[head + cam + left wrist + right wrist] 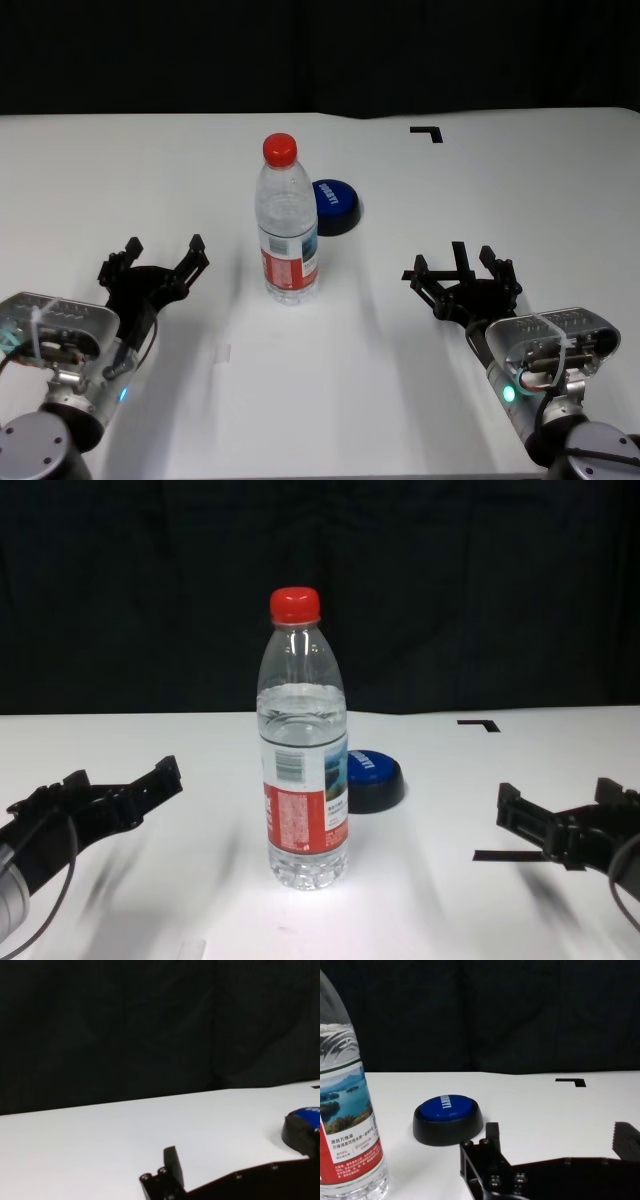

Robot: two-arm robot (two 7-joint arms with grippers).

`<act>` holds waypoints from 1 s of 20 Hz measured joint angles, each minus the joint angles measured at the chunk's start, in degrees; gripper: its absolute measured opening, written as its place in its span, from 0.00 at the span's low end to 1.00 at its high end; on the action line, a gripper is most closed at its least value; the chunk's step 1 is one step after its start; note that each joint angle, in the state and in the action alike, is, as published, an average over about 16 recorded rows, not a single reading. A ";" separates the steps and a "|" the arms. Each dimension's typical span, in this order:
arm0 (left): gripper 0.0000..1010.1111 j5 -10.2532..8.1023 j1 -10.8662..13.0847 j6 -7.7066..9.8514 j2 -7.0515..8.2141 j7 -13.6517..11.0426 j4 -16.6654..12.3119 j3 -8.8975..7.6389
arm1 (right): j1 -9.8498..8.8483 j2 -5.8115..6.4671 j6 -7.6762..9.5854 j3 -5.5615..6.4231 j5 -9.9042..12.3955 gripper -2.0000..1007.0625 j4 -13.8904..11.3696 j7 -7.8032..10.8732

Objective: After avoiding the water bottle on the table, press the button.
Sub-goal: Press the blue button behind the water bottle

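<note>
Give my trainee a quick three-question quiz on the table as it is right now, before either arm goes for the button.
1. True or false: the bottle is lying on its side.
2. Multiple choice: seen from the head view, the button sits (A) in front of the bottle, nearer the robot; (B) behind the bottle, slightly toward the robot's right; (C) under the left gripper.
3. Short answer: which gripper has the open line to the button, with the bottle off to one side?

Key
1. False: it stands upright, red cap on.
2. B
3. Probably the right gripper: its wrist view shows the button unobstructed, the bottle beside it. Both grippers are open, hovering well in from the table's front edge.
</note>
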 joint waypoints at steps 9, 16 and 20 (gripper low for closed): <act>0.99 0.03 0.00 -0.04 -0.05 -0.03 0.00 -0.04 | 0.00 0.00 0.00 0.00 0.00 1.00 0.00 0.00; 0.99 0.41 0.07 -0.39 -0.45 -0.56 -0.01 -0.39 | 0.00 0.00 0.00 0.00 0.00 1.00 0.00 0.00; 0.99 0.90 0.22 -0.74 -0.73 -1.25 -0.14 -0.78 | 0.00 0.00 0.00 0.00 0.00 1.00 0.00 0.00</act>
